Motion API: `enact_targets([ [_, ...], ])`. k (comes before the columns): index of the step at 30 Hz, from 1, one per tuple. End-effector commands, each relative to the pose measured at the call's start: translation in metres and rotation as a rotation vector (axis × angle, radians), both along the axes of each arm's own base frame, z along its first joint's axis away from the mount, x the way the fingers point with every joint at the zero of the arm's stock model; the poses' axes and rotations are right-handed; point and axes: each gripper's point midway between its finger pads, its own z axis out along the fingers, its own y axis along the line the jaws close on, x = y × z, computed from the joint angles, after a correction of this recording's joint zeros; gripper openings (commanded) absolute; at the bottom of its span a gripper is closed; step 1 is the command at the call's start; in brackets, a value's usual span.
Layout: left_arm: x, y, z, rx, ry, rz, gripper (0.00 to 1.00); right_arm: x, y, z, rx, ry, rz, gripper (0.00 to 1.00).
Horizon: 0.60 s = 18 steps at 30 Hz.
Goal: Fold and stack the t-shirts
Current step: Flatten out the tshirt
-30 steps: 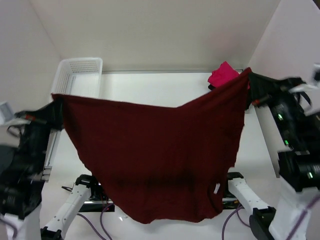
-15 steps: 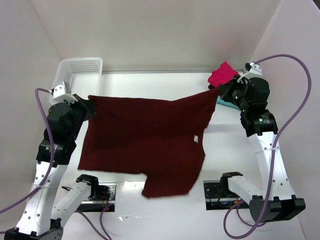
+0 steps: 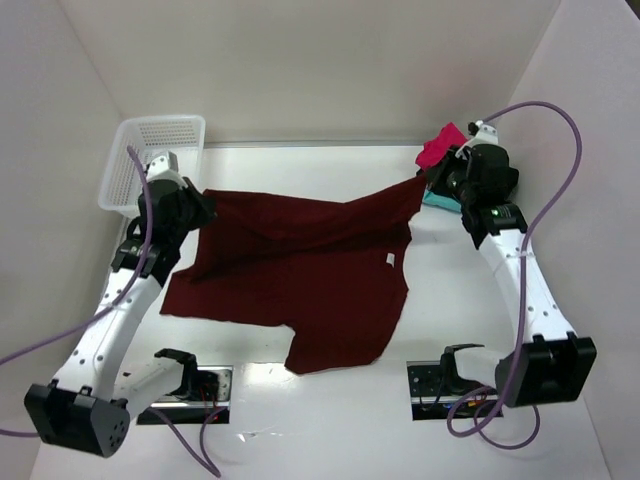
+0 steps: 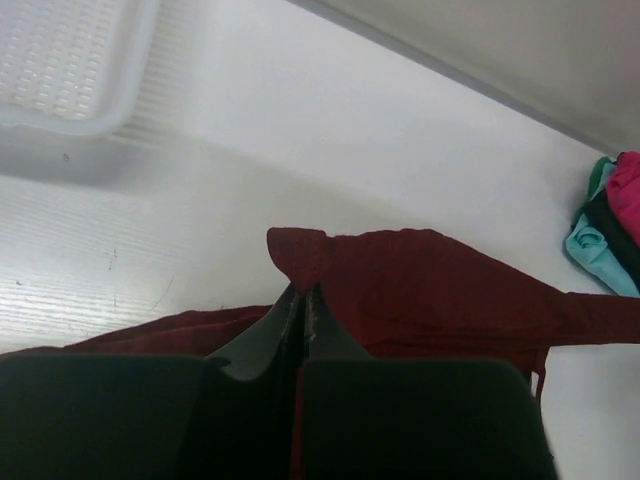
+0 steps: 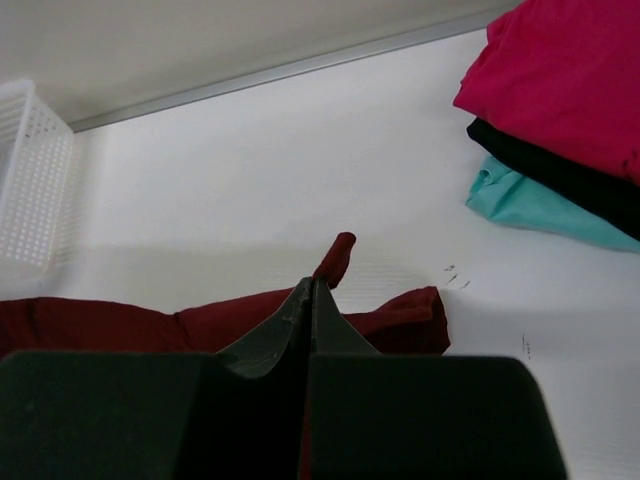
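Progress: stack of three folded cloth t-shirts [image 5: 560, 90] (pink-red over black over teal) at far right | large dark maroon cloth t-shirt [image 3: 300, 275] lies mid-table, unfolded | left gripper [image 4: 303, 291], right gripper [image 5: 311, 284] each pinching a far corner | folding, stacking remain.

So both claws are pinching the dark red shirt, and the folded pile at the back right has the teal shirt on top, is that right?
Not quite. The right wrist view shows the pink-red shirt on top, black shirt beneath, teal shirt lowest. The left gripper and right gripper do pinch the dark red shirt.
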Motion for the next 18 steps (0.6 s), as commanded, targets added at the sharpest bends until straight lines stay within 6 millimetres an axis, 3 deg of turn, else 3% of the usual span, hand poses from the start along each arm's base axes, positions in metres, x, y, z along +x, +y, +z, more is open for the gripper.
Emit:
enact_targets([
  [1,0.035,-0.009,0.008,-0.018,-0.031,-0.01,0.0,0.037,0.003,0.027,0.013,-0.087,-0.011,0.0],
  [5,0.067,-0.012,-0.001,0.0,0.012,-0.006,0.0,0.074,0.002,0.01,-0.016,-0.03,-0.023,0.0],
  [7,0.085,-0.011,-0.003,0.01,0.023,0.014,0.0,0.088,0.001,0.018,-0.028,-0.042,-0.029,0.0],
  [9,0.099,-0.008,-0.004,0.027,0.029,0.043,0.0,0.108,0.0,0.007,-0.044,-0.016,-0.037,0.0],
  [10,0.109,-0.005,-0.006,0.042,0.035,0.06,0.0,0.117,0.0,0.014,-0.049,-0.028,-0.035,0.0],
  [13,0.131,0.002,-0.015,0.076,0.053,0.109,0.0,0.142,0.002,0.006,-0.051,-0.005,-0.034,0.0],
  [18,0.168,0.016,-0.032,0.125,0.082,0.191,0.0,0.183,0.011,-0.024,-0.045,0.042,-0.003,0.0],
])
